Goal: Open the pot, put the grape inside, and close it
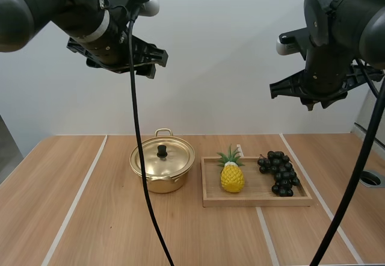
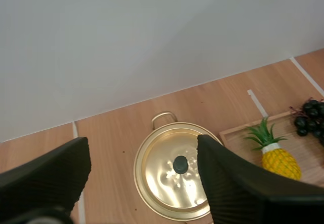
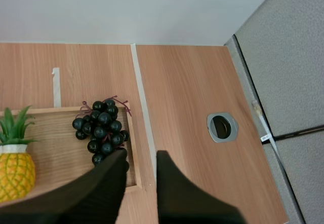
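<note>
Your left pincer (image 2: 143, 148) hangs wide open and empty over the closed pot (image 2: 174, 176). Your right pincer (image 3: 142, 155) is open just a crack, empty too, up by the grapes (image 3: 101, 130) on the tray (image 3: 55, 143).

Gold pot (image 1: 162, 168) – lid (image 1: 163, 157) on, black knob up – beside the tray's pineapple
</note>
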